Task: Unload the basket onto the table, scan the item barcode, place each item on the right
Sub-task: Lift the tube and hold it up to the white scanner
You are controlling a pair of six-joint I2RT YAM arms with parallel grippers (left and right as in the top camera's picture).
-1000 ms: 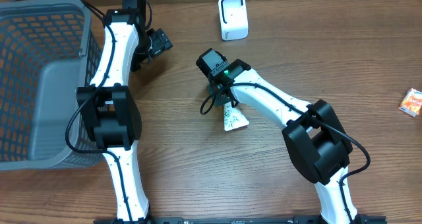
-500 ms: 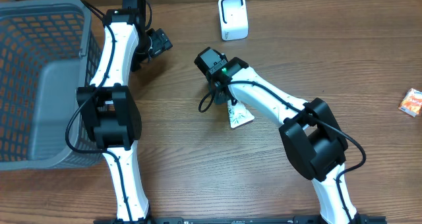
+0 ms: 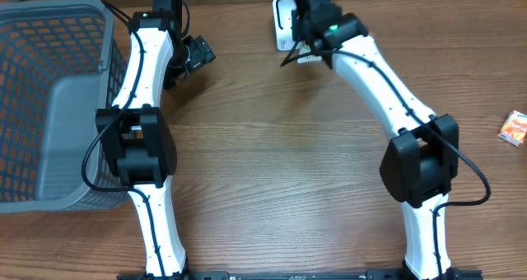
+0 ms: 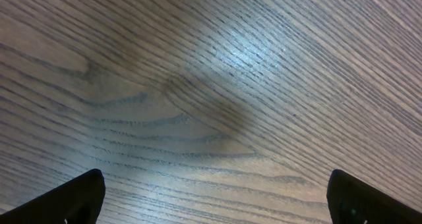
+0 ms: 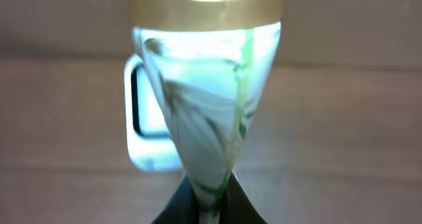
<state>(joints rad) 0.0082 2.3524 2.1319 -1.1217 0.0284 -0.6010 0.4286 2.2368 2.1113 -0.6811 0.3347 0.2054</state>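
Note:
The item is a white packet with green print (image 5: 208, 118), and my right gripper (image 5: 210, 197) is shut on its narrow lower end. In the overhead view the right gripper (image 3: 309, 39) is raised at the far edge of the table, with a strip of the packet (image 3: 307, 58) showing just under it. The white barcode scanner (image 3: 282, 23) stands right beside it, partly hidden by the arm. In the right wrist view the scanner (image 5: 146, 128) sits just behind the packet, blurred. My left gripper (image 3: 198, 54) hangs open over bare wood, its fingers (image 4: 79, 197) wide apart.
A grey mesh basket (image 3: 49, 107) fills the left side of the table. A small orange packet (image 3: 515, 128) lies at the far right edge. Both arms rise from the near edge of the wooden table (image 3: 263, 198).
My right gripper closed fully on the packet, lifted it from the table's middle and carried it back to the scanner. The left arm has not moved.

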